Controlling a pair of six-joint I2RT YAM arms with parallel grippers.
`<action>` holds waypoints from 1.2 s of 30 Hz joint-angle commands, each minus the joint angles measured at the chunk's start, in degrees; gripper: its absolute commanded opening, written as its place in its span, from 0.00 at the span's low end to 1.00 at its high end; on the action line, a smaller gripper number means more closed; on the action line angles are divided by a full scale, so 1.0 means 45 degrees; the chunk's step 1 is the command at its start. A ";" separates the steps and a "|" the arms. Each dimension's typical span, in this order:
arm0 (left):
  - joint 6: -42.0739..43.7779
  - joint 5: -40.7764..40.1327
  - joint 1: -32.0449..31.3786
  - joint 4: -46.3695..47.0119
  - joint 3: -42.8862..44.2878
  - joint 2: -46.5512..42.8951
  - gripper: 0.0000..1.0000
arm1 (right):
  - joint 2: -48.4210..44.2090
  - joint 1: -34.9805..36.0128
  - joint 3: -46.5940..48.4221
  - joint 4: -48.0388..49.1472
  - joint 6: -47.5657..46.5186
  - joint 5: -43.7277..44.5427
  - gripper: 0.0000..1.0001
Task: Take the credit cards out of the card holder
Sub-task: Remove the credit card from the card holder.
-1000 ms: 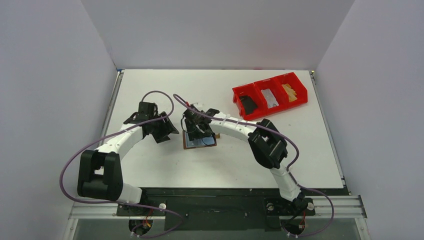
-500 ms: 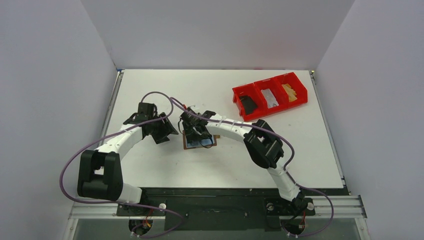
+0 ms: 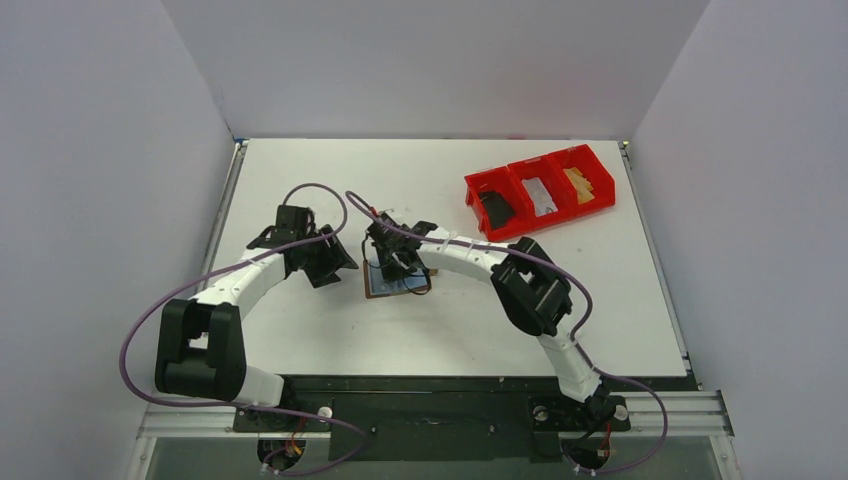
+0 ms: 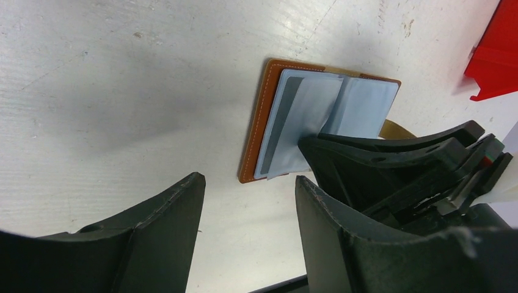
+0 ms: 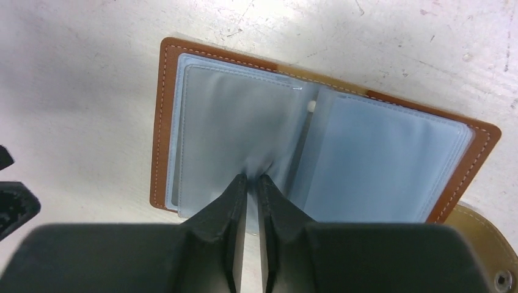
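The brown card holder (image 3: 374, 291) lies open on the table, its pale grey-blue pockets (image 5: 379, 159) facing up; it also shows in the left wrist view (image 4: 269, 122). My right gripper (image 3: 398, 266) is over it, shut (image 5: 251, 178) on the near edge of the left pocket leaf (image 5: 238, 128), which puckers at the fingertips. A grey shape shows inside the leftmost pocket (image 4: 286, 119); I cannot tell if it is a credit card. My left gripper (image 3: 340, 262) is open and empty (image 4: 247, 180), just left of the holder.
A red three-compartment bin (image 3: 540, 190) stands at the back right, holding a black flat thing (image 3: 495, 208), a silvery one and a tan one. The holder's closing tab (image 5: 485, 244) sticks out on its right side.
My right gripper shifted a little left over the holder, then back right, still at the pocket leaves. The left arm has not moved.
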 commanded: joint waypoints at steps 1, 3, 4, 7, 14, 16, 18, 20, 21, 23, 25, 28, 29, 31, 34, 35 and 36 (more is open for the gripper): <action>0.0074 0.0360 -0.0041 0.0610 -0.0147 0.0183 0.54 | 0.0407 -0.0458 -0.1497 0.0513 0.0294 -0.1365 0.04; 0.0056 0.0422 -0.0153 0.0664 -0.0115 0.0299 0.54 | 0.0267 -0.0848 -0.1967 0.1063 0.0455 -0.2020 0.00; 0.0032 0.0434 -0.0239 0.0729 -0.0096 0.0387 0.54 | 0.0183 -0.0953 -0.2313 0.1540 0.0585 -0.2616 0.00; -0.0013 0.0574 -0.0443 0.0822 0.0045 0.0600 0.54 | 0.0024 -0.1553 -0.3074 0.2656 0.0975 -0.4270 0.00; -0.0191 0.0695 -0.1012 0.1055 0.0570 0.1183 0.53 | 0.0024 -0.2261 -0.4308 0.4782 0.1781 -0.6458 0.00; -0.0226 0.0767 -0.1170 0.1172 0.0756 0.1411 0.53 | 0.0073 -0.2394 -0.4449 0.5032 0.1930 -0.6736 0.00; -0.0281 0.0796 -0.1322 0.1374 0.0962 0.1661 0.52 | 0.0108 -0.2456 -0.4555 0.5168 0.1992 -0.6847 0.00; -0.0320 0.0870 -0.1461 0.1487 0.1186 0.1985 0.50 | 0.0135 -0.2508 -0.4641 0.5254 0.2007 -0.6947 0.00; -0.0355 0.0882 -0.1577 0.1589 0.1314 0.2070 0.49 | 0.0140 -0.2535 -0.4695 0.5312 0.2013 -0.6968 0.00; -0.0400 0.0898 -0.1715 0.1710 0.1471 0.2435 0.47 | 0.0151 -0.2598 -0.4776 0.5367 0.2020 -0.7000 0.00; -0.0420 0.0888 -0.1873 0.1827 0.1579 0.2658 0.45 | 0.0160 -0.2662 -0.4869 0.5432 0.2019 -0.7031 0.00; -0.0465 0.0908 -0.2060 0.1996 0.1730 0.2945 0.42 | 0.0156 -0.2728 -0.4940 0.5479 0.2029 -0.7047 0.00; -0.0494 0.0911 -0.2088 0.2025 0.1732 0.3080 0.41 | 0.0150 -0.2733 -0.4951 0.5495 0.2032 -0.7047 0.00; -0.0523 0.0918 -0.2147 0.2084 0.1773 0.3237 0.38 | 0.0145 -0.2757 -0.5003 0.5495 0.2034 -0.7047 0.00; -0.0575 0.0849 -0.2207 0.2169 0.1763 0.3395 0.35 | 0.0142 -0.2793 -0.5029 0.5537 0.2034 -0.7056 0.00; -0.0581 0.0834 -0.2220 0.2180 0.1768 0.3456 0.32 | 0.0117 -0.2801 -0.5034 0.5549 0.2044 -0.7061 0.00; -0.0586 0.0835 -0.2230 0.2217 0.1762 0.3479 0.31 | 0.0111 -0.2809 -0.5043 0.5561 0.2052 -0.7065 0.00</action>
